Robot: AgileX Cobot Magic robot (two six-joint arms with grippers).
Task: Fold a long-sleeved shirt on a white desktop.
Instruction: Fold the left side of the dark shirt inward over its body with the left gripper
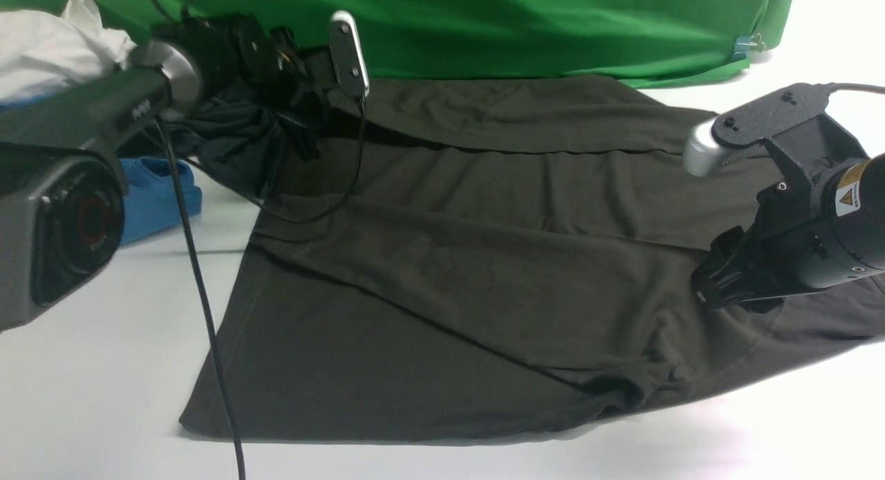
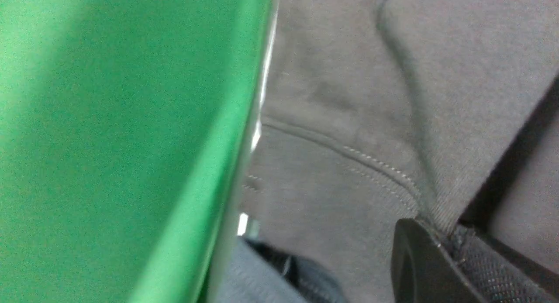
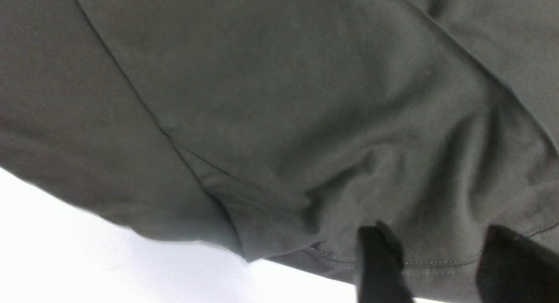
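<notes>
Dark olive-charcoal jersey: the long-sleeved shirt (image 1: pixel 484 272) is shown spread flat on the white desktop (image 1: pixel 104 383). It reaches from the back edge, under the green backdrop (image 1: pixel 518 30), toward the front edge and runs off to the right side. A long fold is laid diagonally over the body, from left rear to right front. The long axis is judged to run across the desk, from the left rear toward the right front, and a straight stitched edge faces the desk's left side. Neither logo nor neck label is visible, so the collar end cannot be told.

The left gripper (image 2: pixel 443 250) is seen clamped on a ribbed, double-stitched band of the shirt at its rear left corner. A blackish-teal garment (image 1: pixel 235 144) and a blue garment (image 1: pixel 155 200) lie beside that corner. The right gripper (image 3: pixel 445 261) is held at a stitched edge near the desk's right front. Its jaws stand apart with the cloth between them, and nothing is pinched.

The fabric is judged light, limp and not slippery. No shape is expected to be kept when it is lifted, and slack is expected to sag and drag between two holds. Hold is best taken at reinforced parts (ribbing, hems, seams) and at two well-separated points, so that a straight fold line is formed.
</notes>
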